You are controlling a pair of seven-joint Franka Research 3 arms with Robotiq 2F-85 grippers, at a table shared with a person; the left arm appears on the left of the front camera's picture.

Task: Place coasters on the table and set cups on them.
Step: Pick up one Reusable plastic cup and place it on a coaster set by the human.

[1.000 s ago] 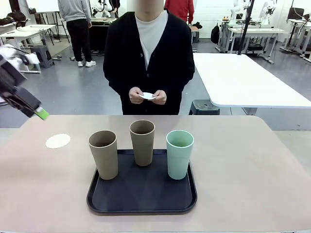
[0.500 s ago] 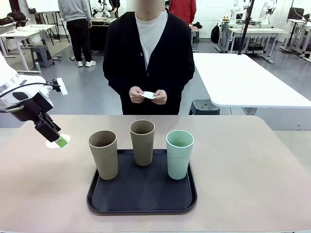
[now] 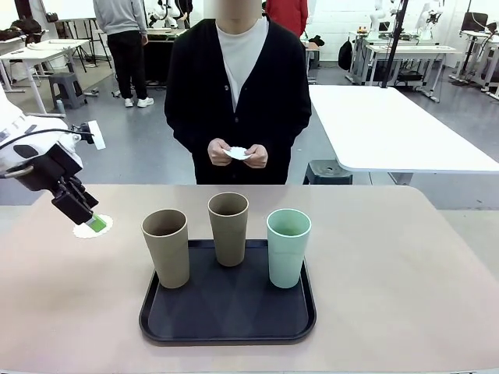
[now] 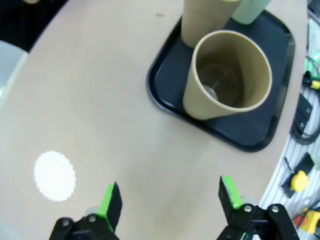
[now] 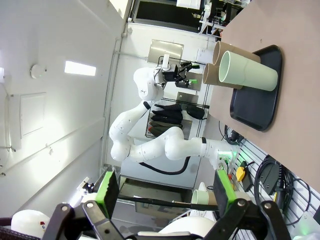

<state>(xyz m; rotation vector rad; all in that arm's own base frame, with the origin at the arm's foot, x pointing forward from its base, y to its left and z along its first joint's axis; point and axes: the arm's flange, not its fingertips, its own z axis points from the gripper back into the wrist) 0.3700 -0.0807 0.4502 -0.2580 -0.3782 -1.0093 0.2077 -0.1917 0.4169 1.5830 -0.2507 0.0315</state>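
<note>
One white scalloped coaster (image 3: 92, 227) lies on the beige table (image 3: 390, 257) at the far left. My left gripper (image 3: 93, 222) hovers high above the table, off to the side of it, open and holding nothing. In the left wrist view the coaster (image 4: 54, 176) lies off to the left of the open left gripper (image 4: 169, 197). Two tan cups (image 3: 166, 248) (image 3: 228, 228) and a mint cup (image 3: 288, 248) stand upright on the black tray (image 3: 226, 315). The person's hands hold another coaster (image 3: 238, 153) at the far side. My right gripper (image 5: 166, 189) is open and empty, far from the mint cup (image 5: 250, 72).
The near tan cup (image 4: 227, 75) stands on the tray (image 4: 250, 137) ahead of my left fingers. Bare tabletop lies left and right of the tray. A white table (image 3: 390, 125) stands behind on the right, and the person stands at the far edge.
My left gripper has come in from the left edge and a little down, still high above the table and to the side of the coaster, then held nearly still. Cups, tray and the person's hands have not moved.
</note>
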